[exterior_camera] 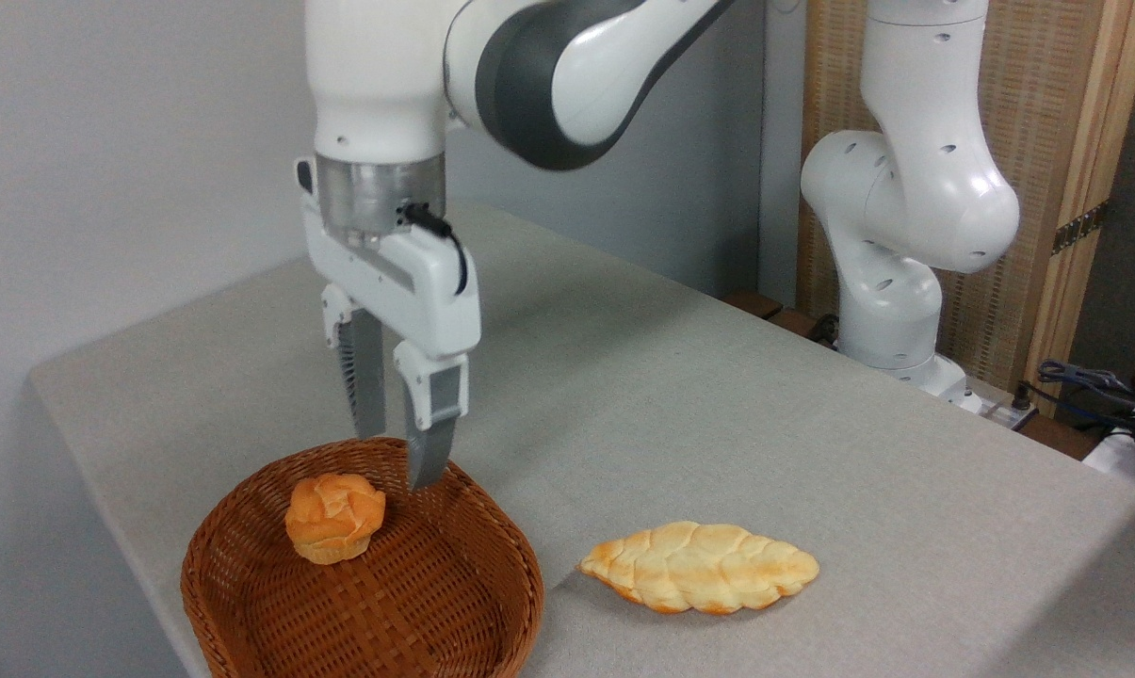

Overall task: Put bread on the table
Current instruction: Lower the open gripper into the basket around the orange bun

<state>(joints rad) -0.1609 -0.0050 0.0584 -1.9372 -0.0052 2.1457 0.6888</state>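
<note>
- The bun (333,517) sits in the basket (247,603), toward its back left part, touched by nothing.
- The gripper (397,461) hangs above the basket's back rim, just right of and behind the bun, its 2 fingers apart and holding nothing.
- The basket stands on the table (718,414) near its front edge.
- A flat braided loaf (701,567) lies on the table right of the basket.

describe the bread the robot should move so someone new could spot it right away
Start at the brown wicker basket at the near left of the grey table. Inside it, just below the open pincer, sits the bread: a small, round, knobbly golden-orange bun. The only other loaf is longer, paler, flat and braided, lying on the table outside the basket.
</note>
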